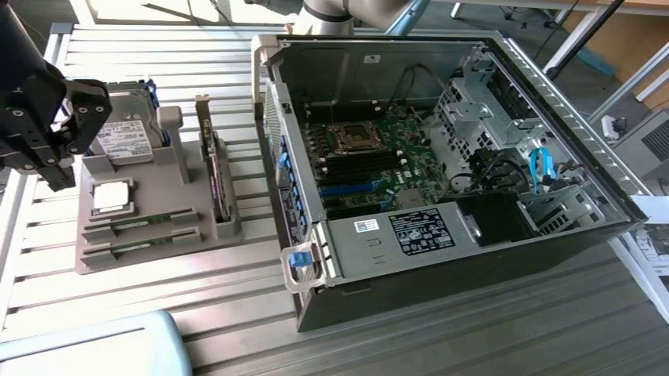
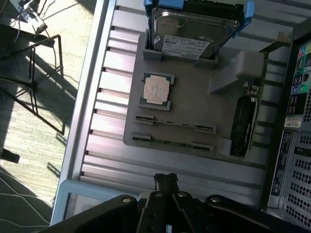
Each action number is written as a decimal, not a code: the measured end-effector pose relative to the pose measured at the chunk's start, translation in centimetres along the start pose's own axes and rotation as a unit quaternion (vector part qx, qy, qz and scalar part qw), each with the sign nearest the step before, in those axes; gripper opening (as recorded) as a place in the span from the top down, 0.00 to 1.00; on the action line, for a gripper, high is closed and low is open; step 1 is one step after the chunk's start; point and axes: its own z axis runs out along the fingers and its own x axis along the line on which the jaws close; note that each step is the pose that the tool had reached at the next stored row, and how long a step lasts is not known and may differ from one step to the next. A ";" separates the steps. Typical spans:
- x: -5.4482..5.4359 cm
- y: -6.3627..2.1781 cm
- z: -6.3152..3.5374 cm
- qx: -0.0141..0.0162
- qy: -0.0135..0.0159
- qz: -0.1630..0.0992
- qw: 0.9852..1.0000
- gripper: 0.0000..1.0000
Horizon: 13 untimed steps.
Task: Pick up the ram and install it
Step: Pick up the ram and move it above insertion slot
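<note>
Two ram sticks, thin green boards, lie in slots at the front of the grey holder (image 1: 168, 196): one ram stick (image 1: 141, 224) (image 2: 174, 124) and a second one (image 1: 134, 247) (image 2: 171, 142) just in front of it. My black gripper (image 1: 58, 178) (image 2: 166, 180) hangs above the holder's edge on the exterior view's left, a short way off the sticks. Its fingers are shut together with nothing between them. The open computer case (image 1: 544, 102) lies on its side on the exterior view's right, with the motherboard (image 1: 366, 160) exposed.
The holder (image 2: 194, 104) also carries a hard drive (image 1: 125, 133) (image 2: 192, 29), a square silver processor (image 1: 112, 196) (image 2: 156, 90) and an upright expansion card (image 1: 215, 176) (image 2: 245, 124). A pale blue box (image 1: 94, 348) sits at the slatted table's near corner.
</note>
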 end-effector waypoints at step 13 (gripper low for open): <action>0.0 -0.02 0.50 -0.004 0.008 -0.174 0.985 0.89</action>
